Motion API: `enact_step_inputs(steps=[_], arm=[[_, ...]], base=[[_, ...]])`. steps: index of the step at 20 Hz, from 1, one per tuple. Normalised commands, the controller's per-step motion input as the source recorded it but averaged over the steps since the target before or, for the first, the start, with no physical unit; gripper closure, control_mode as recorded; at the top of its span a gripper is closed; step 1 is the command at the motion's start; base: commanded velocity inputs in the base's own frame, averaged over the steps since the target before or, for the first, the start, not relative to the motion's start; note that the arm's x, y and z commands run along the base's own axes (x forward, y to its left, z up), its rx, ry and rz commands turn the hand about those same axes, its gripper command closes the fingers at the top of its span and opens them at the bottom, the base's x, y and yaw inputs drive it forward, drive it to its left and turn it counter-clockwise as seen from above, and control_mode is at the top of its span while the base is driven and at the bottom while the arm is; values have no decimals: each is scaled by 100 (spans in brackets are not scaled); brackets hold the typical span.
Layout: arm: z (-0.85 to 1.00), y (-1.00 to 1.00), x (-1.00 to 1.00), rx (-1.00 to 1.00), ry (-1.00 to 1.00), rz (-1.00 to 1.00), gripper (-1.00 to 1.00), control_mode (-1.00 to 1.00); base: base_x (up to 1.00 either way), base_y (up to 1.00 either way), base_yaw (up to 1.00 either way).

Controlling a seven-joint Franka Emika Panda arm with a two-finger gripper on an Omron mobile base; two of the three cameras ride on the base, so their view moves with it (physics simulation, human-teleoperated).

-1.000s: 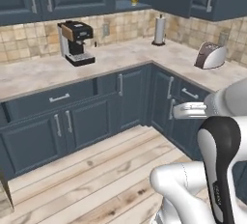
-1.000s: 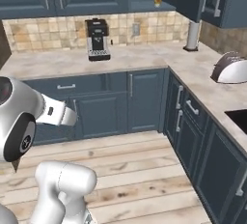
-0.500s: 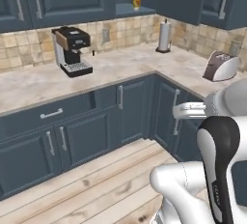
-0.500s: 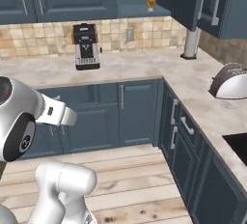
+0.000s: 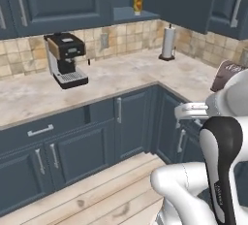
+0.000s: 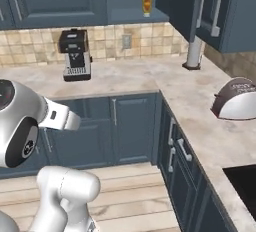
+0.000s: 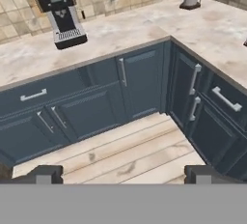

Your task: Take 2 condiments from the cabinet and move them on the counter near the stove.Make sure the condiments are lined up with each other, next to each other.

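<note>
Approach phase, claw [image 7: 123,174] empty with jaws wide apart.
Yellow bottle [image 5: 138,2] sits on cabinet shelf [image 5: 127,14], far ahead and above claw; worktop [image 7: 120,35] lies between, so reach not yet possible.

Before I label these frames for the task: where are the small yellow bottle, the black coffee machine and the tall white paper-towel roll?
small yellow bottle [image 5: 138,3]: left base view, on its label.
black coffee machine [image 6: 75,54]: right base view, on its front.
tall white paper-towel roll [image 5: 168,42]: left base view, on its side.

A small yellow bottle [image 5: 138,3] with a red-orange label stands upright on the open cabinet shelf [image 5: 131,14].
</note>
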Motion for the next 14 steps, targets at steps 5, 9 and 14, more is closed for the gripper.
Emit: enact_step_inputs(steps=[5, 9, 14], arm=[[0, 0, 0, 0, 0, 0, -100, 100], [0, 0, 0, 0, 0, 0, -100, 100], [0, 0, 0, 0, 0, 0, -100, 100]], base=[[69, -13, 16], [67, -21, 17], [58, -28, 13]])
